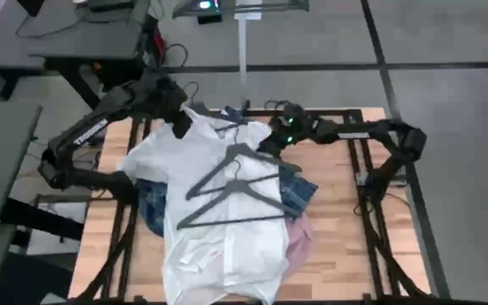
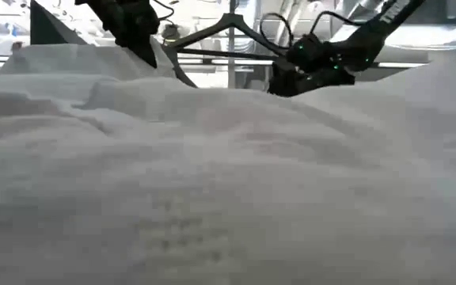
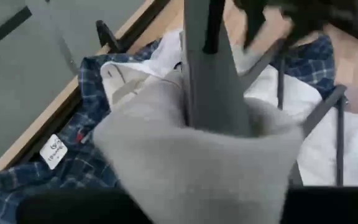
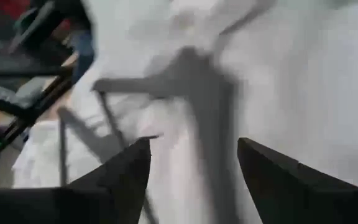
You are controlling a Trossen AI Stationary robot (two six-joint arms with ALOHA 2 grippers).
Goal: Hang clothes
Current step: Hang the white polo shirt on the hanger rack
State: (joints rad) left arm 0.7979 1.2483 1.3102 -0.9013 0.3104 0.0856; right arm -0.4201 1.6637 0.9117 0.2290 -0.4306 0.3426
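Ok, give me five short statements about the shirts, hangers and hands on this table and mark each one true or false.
1. The white shirt lies on top of the pile. True.
2. The left hand is shut on the white shirt near its collar. True.
3. The right hand is clamped shut. False: its fingers stand apart, over the white fabric.
4. Two dark hangers lie on the white shirt. True.
5. The plaid shirt covers the white one. False: it lies beneath, showing only at the edges.
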